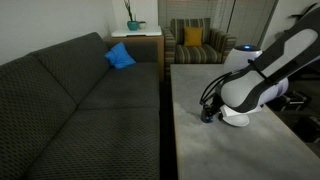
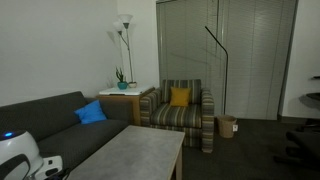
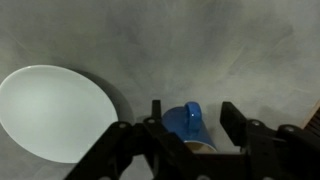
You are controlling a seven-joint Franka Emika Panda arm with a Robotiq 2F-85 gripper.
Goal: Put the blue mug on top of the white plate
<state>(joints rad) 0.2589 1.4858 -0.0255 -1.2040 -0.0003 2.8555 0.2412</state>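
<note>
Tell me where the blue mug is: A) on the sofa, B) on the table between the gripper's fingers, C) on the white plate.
B: the wrist view shows the blue mug on the table inside the gripper, with the white plate off to its side.

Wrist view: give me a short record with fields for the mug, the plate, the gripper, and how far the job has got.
mug: blue mug standing on the grey table, partly hidden by the gripper
plate: white plate flat on the table beside the mug, apart from it; nothing on the part that shows
gripper: gripper straddles the mug, jaws apart, with a gap showing on one side
progress: mug not yet on the plate
</note>
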